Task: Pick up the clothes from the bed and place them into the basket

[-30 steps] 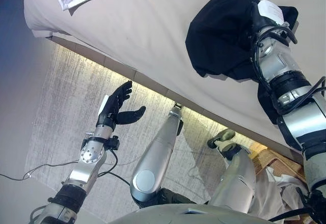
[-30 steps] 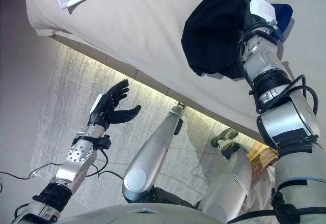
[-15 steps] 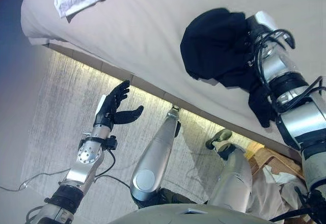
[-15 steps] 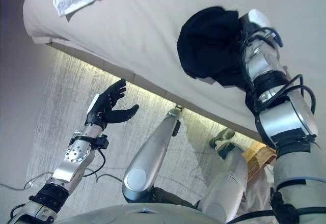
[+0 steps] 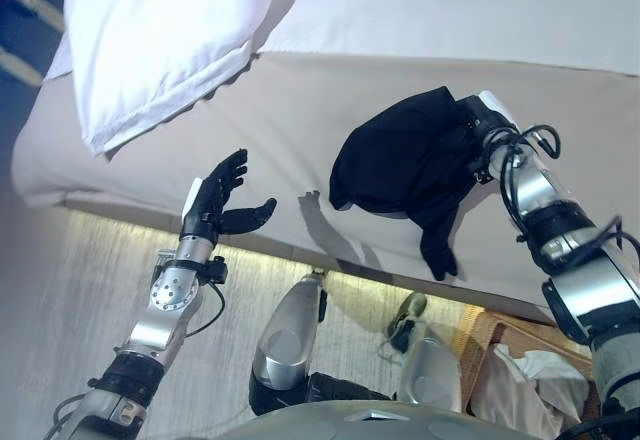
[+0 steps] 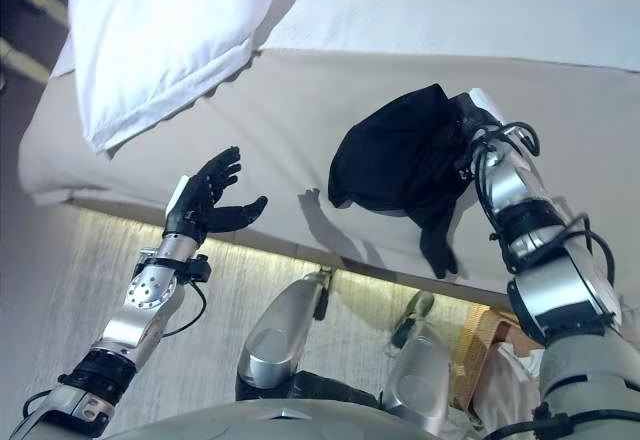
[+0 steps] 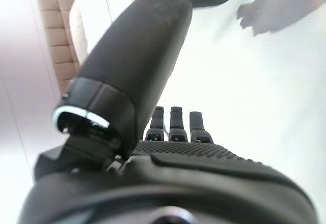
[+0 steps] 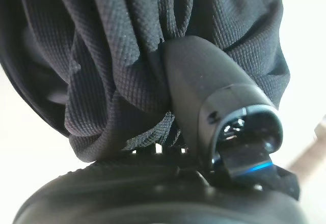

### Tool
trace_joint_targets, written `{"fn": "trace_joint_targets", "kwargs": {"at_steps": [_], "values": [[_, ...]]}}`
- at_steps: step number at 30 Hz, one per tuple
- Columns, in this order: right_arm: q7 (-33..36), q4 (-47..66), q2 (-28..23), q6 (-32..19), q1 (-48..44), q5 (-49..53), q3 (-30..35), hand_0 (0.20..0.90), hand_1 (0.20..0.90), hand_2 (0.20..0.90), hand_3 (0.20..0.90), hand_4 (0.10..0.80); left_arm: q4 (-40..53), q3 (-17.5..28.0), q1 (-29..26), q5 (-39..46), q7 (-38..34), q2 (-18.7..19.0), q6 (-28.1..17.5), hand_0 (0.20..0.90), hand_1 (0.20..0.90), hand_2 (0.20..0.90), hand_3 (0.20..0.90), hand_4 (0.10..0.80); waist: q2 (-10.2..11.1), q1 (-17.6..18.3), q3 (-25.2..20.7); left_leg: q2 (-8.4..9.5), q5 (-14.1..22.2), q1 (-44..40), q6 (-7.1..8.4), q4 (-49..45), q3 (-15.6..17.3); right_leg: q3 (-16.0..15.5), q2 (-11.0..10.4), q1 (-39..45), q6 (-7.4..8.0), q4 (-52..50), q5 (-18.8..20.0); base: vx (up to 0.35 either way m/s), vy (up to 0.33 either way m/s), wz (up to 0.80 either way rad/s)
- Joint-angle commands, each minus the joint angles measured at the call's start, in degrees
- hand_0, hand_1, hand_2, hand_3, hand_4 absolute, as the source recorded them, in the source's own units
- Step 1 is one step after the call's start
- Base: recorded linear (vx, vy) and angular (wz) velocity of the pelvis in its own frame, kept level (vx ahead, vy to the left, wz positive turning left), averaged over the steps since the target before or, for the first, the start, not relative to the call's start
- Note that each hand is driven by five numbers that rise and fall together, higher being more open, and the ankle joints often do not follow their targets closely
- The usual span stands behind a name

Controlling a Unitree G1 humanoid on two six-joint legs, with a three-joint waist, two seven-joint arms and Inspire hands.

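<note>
The right hand [image 5: 478, 125] is gripping the black garment [image 5: 400, 160] above the bed [image 5: 300, 110], the left hand [image 5: 215, 200] is hanging wide open, and the dangling cloth may miss the basket [image 5: 490, 345] at near right.

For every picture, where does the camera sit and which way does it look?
Left eye view: on the head, looking down at the bed; both arms show, left hand open, black garment off the sheet.
Right eye view: beside it, same scene; basket at lower right.
Left wrist view: along the empty left hand toward the bed.
Right wrist view: along the right hand, its thumb pinching the garment.
Shared: all four show the garment.
</note>
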State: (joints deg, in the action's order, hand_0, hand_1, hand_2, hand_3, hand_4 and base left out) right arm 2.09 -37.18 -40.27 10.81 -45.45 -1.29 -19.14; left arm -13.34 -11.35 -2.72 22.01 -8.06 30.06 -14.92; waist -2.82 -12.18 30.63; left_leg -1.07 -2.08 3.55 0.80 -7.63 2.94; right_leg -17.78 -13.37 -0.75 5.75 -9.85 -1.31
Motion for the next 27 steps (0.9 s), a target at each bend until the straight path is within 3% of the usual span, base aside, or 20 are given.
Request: {"fn": "trace_joint_targets", "kwargs": {"at_steps": [1,10,18,27], "values": [[4.3,4.5,-7.0,-6.4,0.4,1.8,3.0,0.3,0.3,0.3,0.2,0.1,-0.6,1.5,2.1,-3.8,0.3,0.4,-3.8,0.9,0.9,0.9,0.9,0.8,3.6,3.2,-14.1,-0.67,5.6,-2.7,-0.4,0.5,2.6,0.7,3.1,1.2,-0.96,2.0,-0.2,0.148,-0.048,-0.3],[8.7,13.7,-6.1,-9.1,19.7,5.4,19.5,0.3,0.3,0.3,0.2,0.1,-6.5,3.3,1.8,-2.7,1.1,-2.7,-4.5,0.9,0.9,0.9,0.9,0.8,5.1,10.1,-21.4,-2.43,4.5,-10.3,0.4,10.3,6.6,5.2,5.6,4.9,1.12,11.2,3.9,0.043,-0.032,-0.35],[10.3,20.0,-7.7,-9.3,30.4,6.4,30.1,0.3,0.3,0.3,0.2,0.1,-12.2,6.6,1.9,-3.3,1.4,-4.2,-4.3,0.9,0.9,0.9,0.9,0.8,5.9,15.7,-23.5,-3.62,6.5,-12.9,0.31,9.2,10.8,9.9,7.2,4.2,0.82,11.3,3.7,0.002,-0.023,-0.41],[8.0,18.1,-12.0,-10.2,36.5,6.6,37.6,0.3,0.3,0.3,0.2,0.1,-15.5,6.2,0.2,-5.5,6.0,-4.3,-5.3,0.9,0.9,0.9,0.9,0.8,6.0,21.1,-25.4,-4.6,7.7,-15.1,0.79,8.8,13.8,15.0,8.8,3.2,0.82,12.0,4.2,0.006,-0.006,-0.27]]}}
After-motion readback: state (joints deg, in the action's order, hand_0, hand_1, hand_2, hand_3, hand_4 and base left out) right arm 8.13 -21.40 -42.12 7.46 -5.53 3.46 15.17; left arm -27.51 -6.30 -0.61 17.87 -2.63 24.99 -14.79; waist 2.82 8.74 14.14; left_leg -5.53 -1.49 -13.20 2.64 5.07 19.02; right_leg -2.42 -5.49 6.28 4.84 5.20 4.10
